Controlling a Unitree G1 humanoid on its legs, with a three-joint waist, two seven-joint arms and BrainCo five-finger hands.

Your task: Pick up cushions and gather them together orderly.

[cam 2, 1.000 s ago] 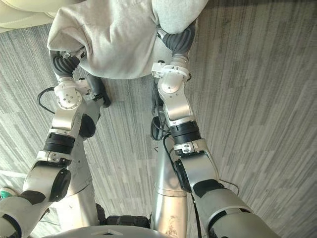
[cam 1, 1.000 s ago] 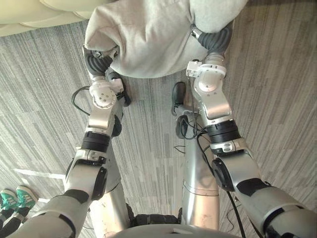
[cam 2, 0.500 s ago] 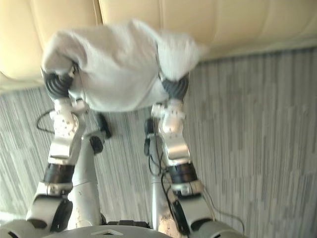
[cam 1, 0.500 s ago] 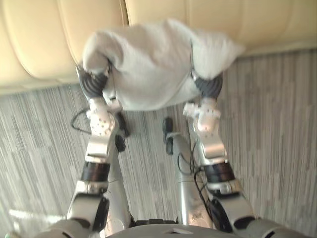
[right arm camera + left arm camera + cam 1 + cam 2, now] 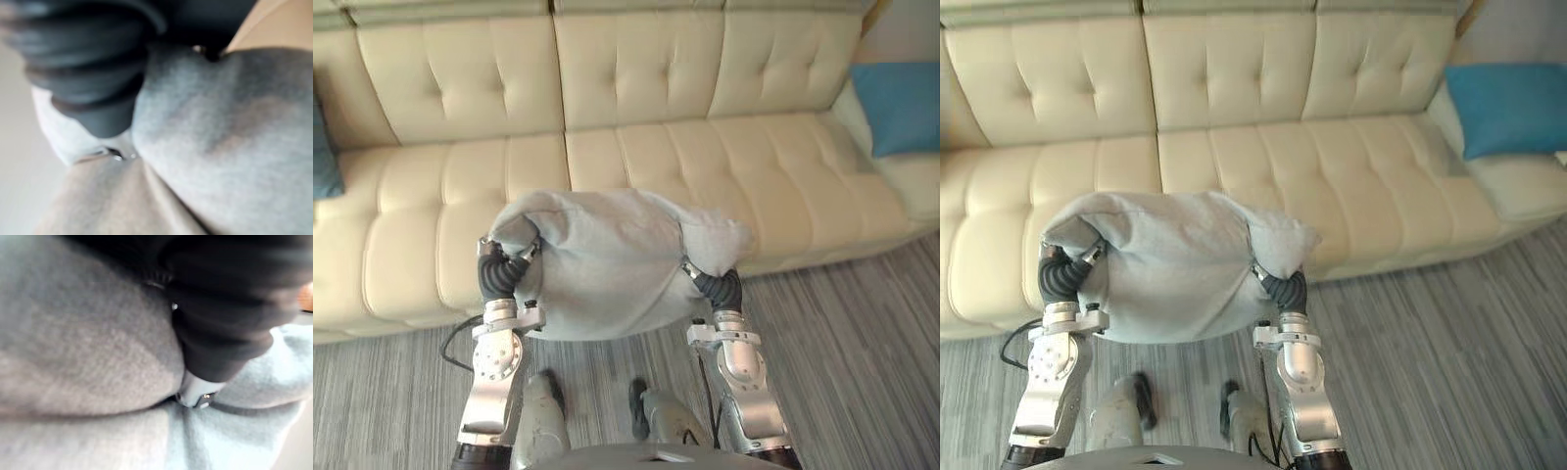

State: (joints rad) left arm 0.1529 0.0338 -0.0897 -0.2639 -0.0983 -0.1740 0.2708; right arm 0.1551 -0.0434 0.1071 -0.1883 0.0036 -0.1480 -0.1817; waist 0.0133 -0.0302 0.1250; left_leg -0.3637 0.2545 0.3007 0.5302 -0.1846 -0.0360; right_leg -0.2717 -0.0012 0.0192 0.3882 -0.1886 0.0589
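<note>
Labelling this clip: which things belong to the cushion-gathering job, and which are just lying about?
Job: grey cushion between left hand and right hand; blue cushion, far right; teal cushion, far left.
Lying about: cream sofa; striped floor.

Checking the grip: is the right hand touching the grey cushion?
Touching. The right wrist view shows the right hand pressed into the grey cushion, with cloth bulging round its dark cover.

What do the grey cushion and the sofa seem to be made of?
Grey cushion: soft cloth, perhaps woven or knit, with a matte finish; it sags and creases where it is held. Sofa: probably leather or imitation leather, cream and smooth with a slight sheen and a tufted back.
</note>
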